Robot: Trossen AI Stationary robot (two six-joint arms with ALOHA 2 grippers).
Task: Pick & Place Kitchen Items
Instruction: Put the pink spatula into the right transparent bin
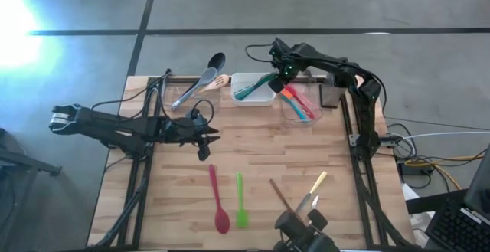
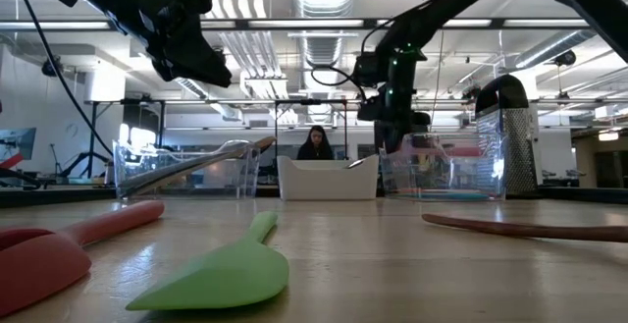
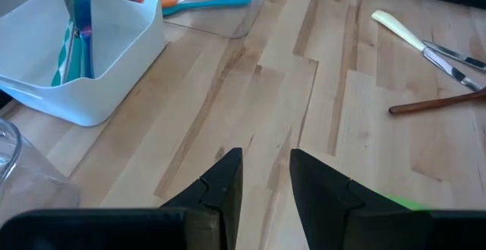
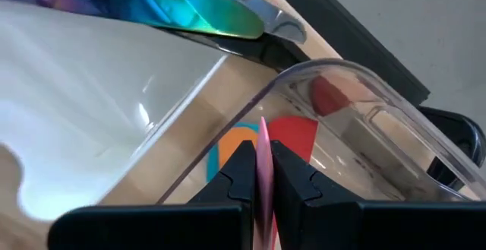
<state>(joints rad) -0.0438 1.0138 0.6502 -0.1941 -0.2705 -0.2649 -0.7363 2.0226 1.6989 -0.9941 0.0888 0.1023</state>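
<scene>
My right gripper (image 1: 285,76) is over the gap between the white tub (image 1: 253,99) and the right clear tub (image 1: 315,119), shut on a thin pink spatula (image 4: 263,145) seen edge-on. The clear tub holds red, orange and blue utensils (image 1: 300,105). The white tub holds teal, shiny utensils (image 1: 249,90). My left gripper (image 1: 204,146) hovers open and empty over the table's middle left. A red spoon (image 1: 218,200), a green spatula (image 1: 241,204), a wooden stick (image 1: 280,195) and cream-handled cutlery (image 1: 315,185) lie flat near the front edge. My right gripper pinches the pink spatula's two flat faces (image 4: 263,166) between its two fingers. The spatula runs along the fingers and sticks out past their tips toward the clear tub's rim (image 4: 334,71). Which part of it is held, and whether its far end rests in the tub, is hidden.
A second clear tub (image 1: 191,99) at the far left holds black, grey and wooden spoons (image 1: 205,77). A metal grater (image 1: 331,96) stands to the right of the right clear tub. Bare wood lies between the tubs and the front utensils. A person sits in the room beyond (image 2: 317,142).
</scene>
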